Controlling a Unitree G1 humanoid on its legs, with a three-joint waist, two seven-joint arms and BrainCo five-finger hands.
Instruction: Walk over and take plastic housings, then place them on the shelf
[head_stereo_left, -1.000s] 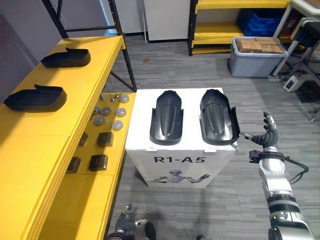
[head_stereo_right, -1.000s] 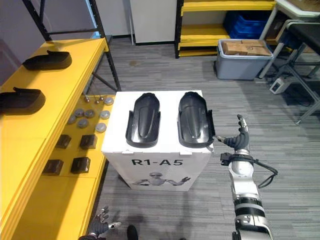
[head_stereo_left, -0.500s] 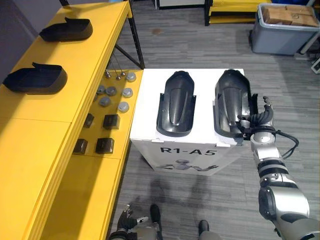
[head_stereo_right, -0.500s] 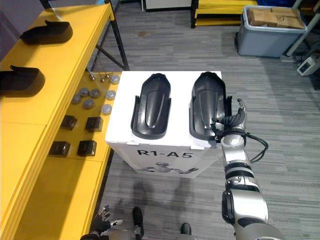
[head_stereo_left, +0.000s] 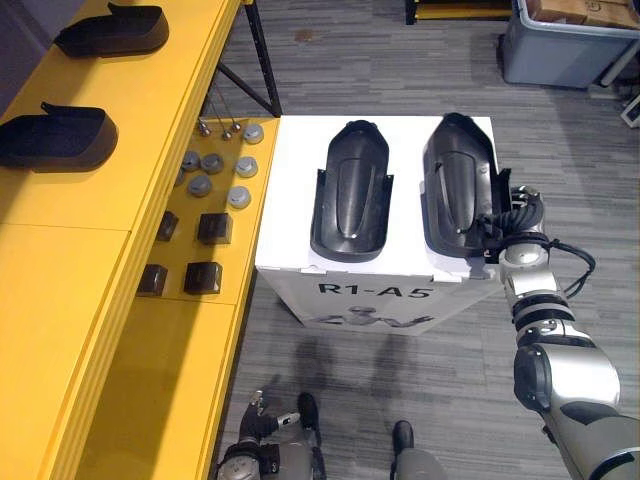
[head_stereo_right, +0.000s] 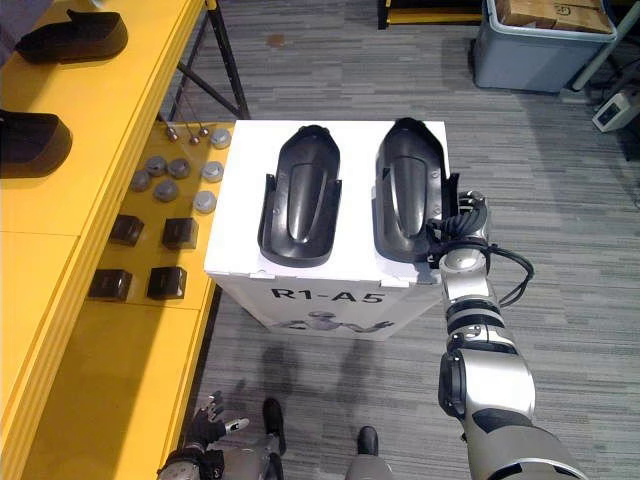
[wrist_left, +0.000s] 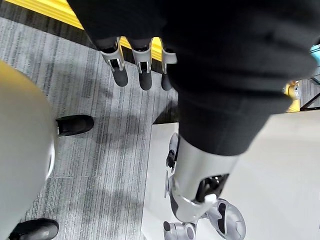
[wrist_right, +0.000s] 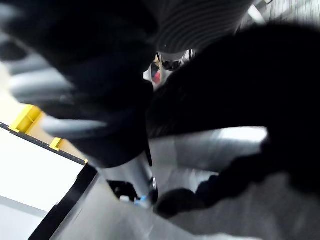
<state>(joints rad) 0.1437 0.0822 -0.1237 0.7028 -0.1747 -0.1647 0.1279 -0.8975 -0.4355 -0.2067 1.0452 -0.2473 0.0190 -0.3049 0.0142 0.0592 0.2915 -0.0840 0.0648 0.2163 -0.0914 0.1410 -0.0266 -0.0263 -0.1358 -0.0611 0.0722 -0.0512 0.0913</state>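
Note:
Two black plastic housings lie hollow side up on a white box (head_stereo_left: 288, 215): the left housing (head_stereo_left: 350, 190) and the right housing (head_stereo_left: 455, 185). My right hand (head_stereo_left: 517, 218) is at the right housing's right rim, near the box's front right corner, with fingers curled over the rim and the thumb against it. The right wrist view is dark and very close to the housing. My left hand (head_stereo_right: 206, 434) hangs low near the floor, its fingers (wrist_left: 119, 70) straight and holding nothing.
A long yellow shelf (head_stereo_left: 90, 260) runs along the left with two more black housings (head_stereo_left: 58, 137) (head_stereo_left: 112, 30) on top. Its lower level holds round metal discs (head_stereo_left: 212, 175) and small black blocks (head_stereo_left: 203, 276). A grey bin (head_stereo_left: 565, 50) stands at the back right.
The camera has come closer and over the box. My right hand went from beside the box's corner, fingers spread, to the right housing's rim and curled its fingers there.

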